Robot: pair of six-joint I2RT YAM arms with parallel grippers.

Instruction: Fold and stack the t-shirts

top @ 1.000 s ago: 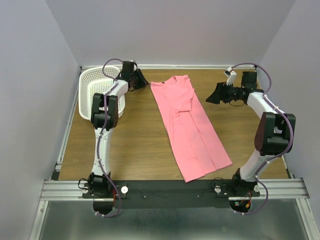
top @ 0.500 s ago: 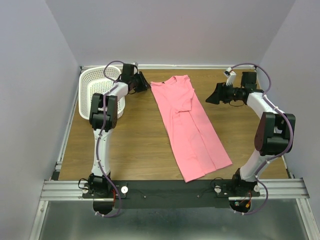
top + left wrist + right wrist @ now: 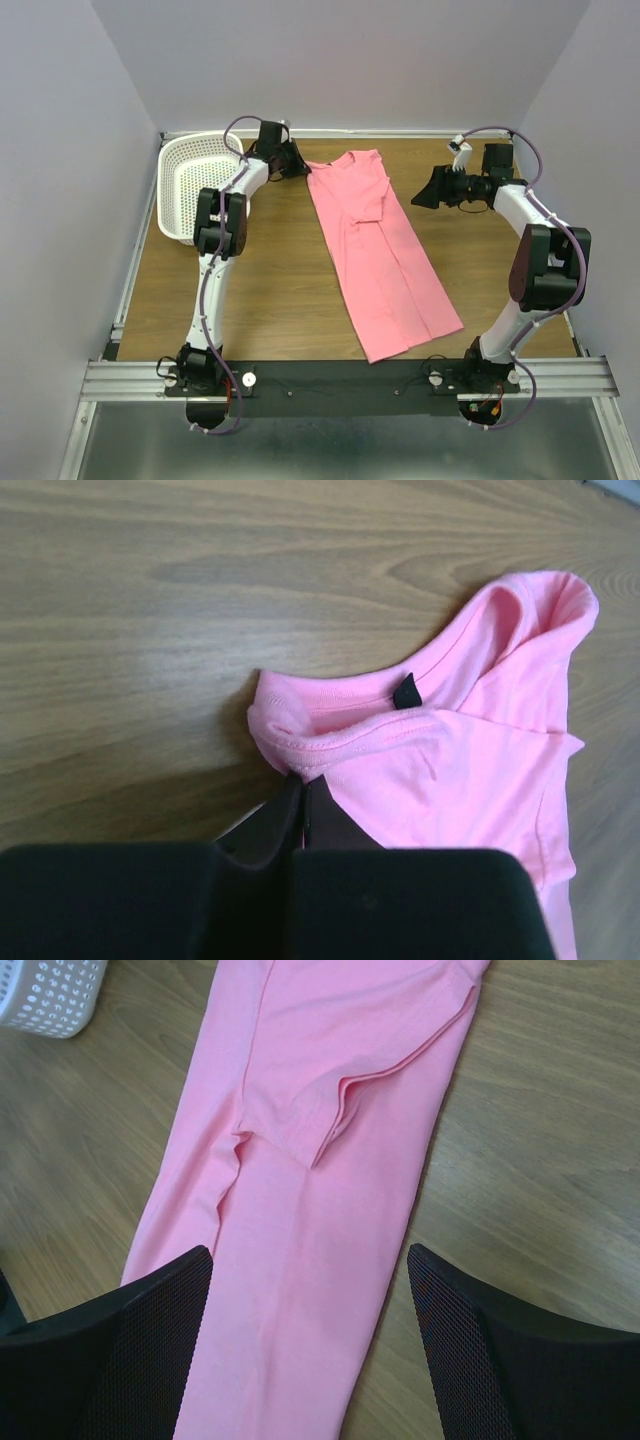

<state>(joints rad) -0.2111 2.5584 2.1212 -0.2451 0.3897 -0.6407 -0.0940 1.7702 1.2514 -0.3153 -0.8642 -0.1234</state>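
The wooden worktop (image 3: 280, 290) carries a salmon-pink t-shirt (image 3: 385, 260), folded into a long strip that runs from the middle of the far edge toward the near right corner. A white basket (image 3: 190, 185) sits in the far left corner. The left hand (image 3: 303, 790) is pinching the collar (image 3: 340, 730) rim. The right hand (image 3: 428, 192) hangs spread near the right edge.
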